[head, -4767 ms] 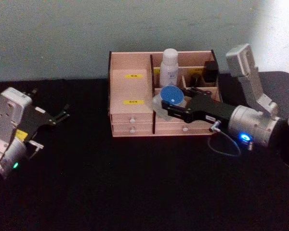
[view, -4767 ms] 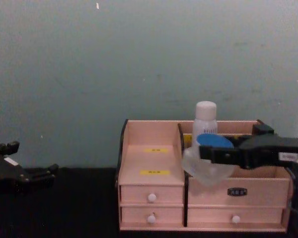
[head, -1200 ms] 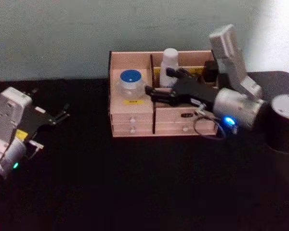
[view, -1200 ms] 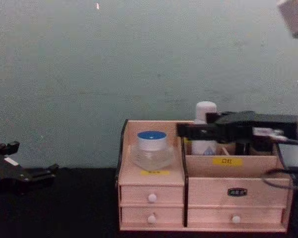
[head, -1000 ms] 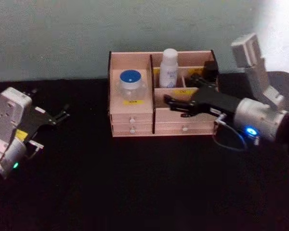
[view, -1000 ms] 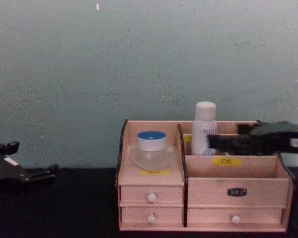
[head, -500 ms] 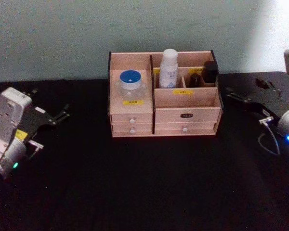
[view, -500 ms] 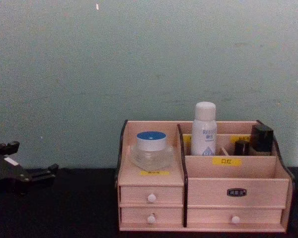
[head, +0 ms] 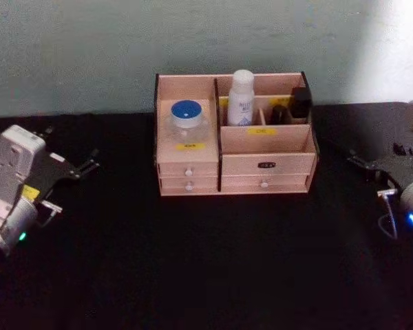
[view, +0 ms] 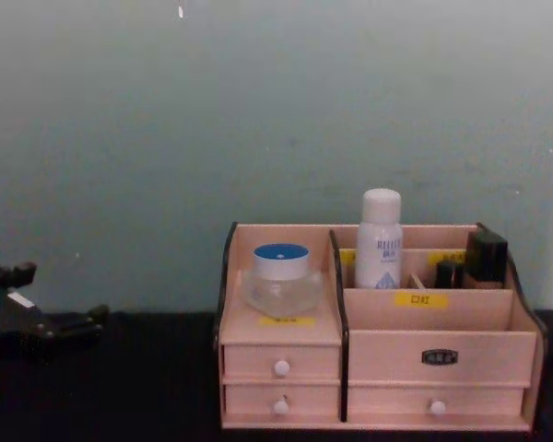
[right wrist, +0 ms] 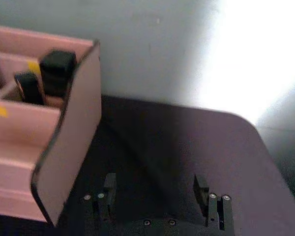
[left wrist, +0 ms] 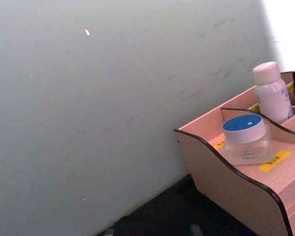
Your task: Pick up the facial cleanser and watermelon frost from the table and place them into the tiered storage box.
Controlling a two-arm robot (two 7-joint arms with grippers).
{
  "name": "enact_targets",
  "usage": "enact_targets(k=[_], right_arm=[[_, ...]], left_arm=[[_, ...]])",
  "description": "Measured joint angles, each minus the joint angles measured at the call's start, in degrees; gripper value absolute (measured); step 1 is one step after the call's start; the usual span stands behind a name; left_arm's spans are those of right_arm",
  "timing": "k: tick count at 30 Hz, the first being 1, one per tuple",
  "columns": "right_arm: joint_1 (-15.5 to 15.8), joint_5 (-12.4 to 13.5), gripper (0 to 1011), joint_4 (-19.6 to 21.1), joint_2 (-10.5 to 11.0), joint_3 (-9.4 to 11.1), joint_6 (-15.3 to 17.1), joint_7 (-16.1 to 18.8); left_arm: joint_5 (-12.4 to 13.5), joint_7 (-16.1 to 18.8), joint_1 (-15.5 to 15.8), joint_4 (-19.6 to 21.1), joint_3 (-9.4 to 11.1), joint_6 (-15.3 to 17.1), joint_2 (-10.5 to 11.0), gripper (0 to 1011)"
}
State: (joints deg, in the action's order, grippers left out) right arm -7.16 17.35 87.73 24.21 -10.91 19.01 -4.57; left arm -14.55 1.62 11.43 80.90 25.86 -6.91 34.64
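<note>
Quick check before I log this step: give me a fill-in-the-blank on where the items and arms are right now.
1. The jar with the ____ lid sits on the box's left step.
2. The bottle stands ____ in a rear compartment.
3. The right end effector is ____ and holds nothing.
4. The left end effector rests to the ____ of the box.

Missing words: blue; upright; open; left

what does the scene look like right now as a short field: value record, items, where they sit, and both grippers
facial cleanser: upright in a rear compartment of the tiered storage box, right of the divider
watermelon frost: on the box's left stepped shelf, blue lid up
small dark items: rear right compartments
left gripper: over the black table, left of the box, fingers open, holding nothing
right gripper: right of the box, fingers open, holding nothing
task state: both items sit in the box
</note>
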Motion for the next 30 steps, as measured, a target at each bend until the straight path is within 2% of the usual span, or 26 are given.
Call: enact_targets(k=[6,30], right_arm=[[-1.01,-1.47,1003,-3.72,-1.45,-0.61,0.43,-0.22],[-0.89,-1.39,1003,-3.15,-1.24,-0.59,0.33,-0.33]], left_arm=[[0.00,0.00,0.00,0.00,0.00,0.00,0.00,1001],[0.00,0.00,0.00,0.00,0.00,0.00,0.00,1001]])
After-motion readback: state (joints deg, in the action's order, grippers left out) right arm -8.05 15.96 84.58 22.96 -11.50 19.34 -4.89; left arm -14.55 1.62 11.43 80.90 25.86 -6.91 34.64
